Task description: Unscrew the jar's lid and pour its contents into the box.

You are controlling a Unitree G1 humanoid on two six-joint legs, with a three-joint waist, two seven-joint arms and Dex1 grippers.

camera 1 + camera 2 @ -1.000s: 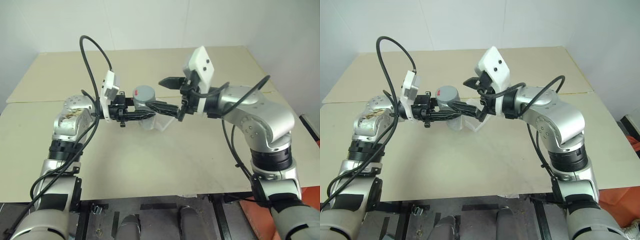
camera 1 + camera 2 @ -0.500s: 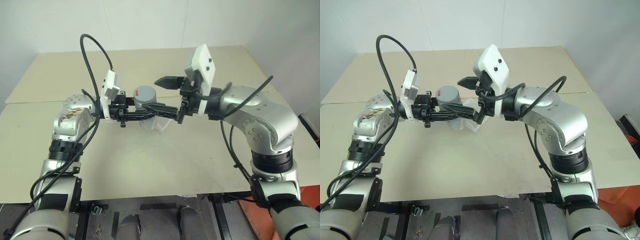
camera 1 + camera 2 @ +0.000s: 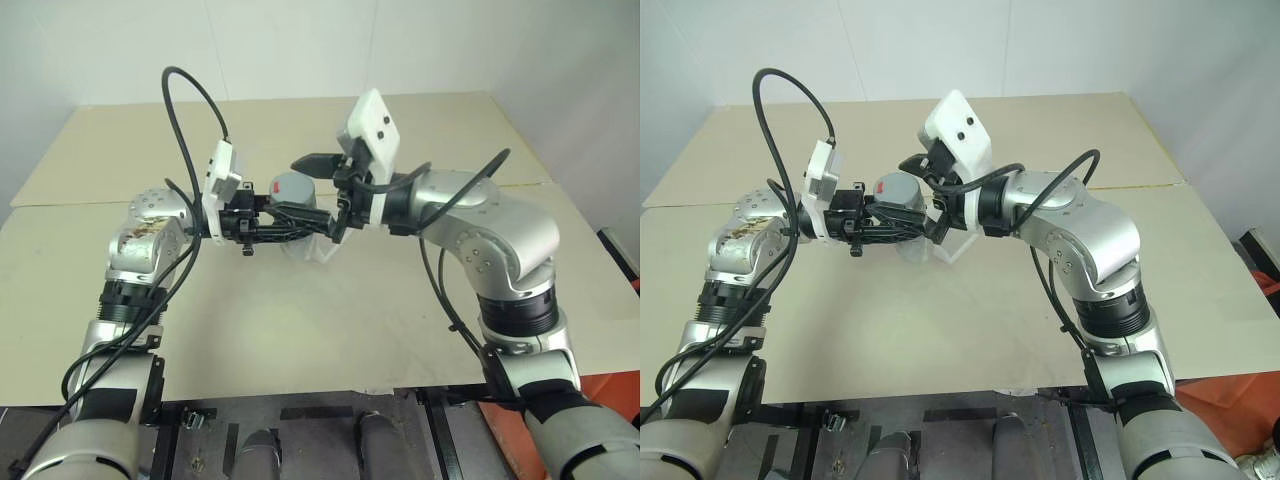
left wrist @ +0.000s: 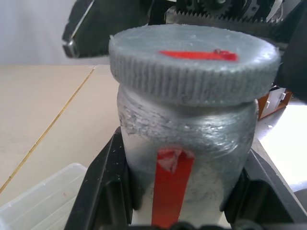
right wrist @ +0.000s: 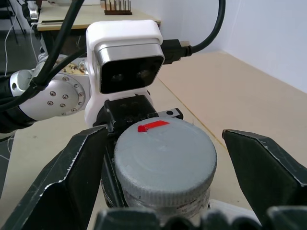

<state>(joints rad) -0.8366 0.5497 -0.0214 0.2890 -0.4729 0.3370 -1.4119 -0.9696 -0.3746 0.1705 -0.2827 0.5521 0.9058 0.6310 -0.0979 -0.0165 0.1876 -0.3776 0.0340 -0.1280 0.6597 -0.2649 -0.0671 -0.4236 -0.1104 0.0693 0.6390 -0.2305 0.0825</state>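
Gripping the jar (image 4: 184,143) upright by its body in the clenched left gripper (image 3: 285,228), above the table (image 3: 330,320), near the clear box (image 4: 41,199). Keeping the grey lid (image 5: 165,160) screwed on. Spreading the right gripper (image 5: 165,158) wide around the lid, fingers (image 5: 72,177) flanking it on either side, apart from it.
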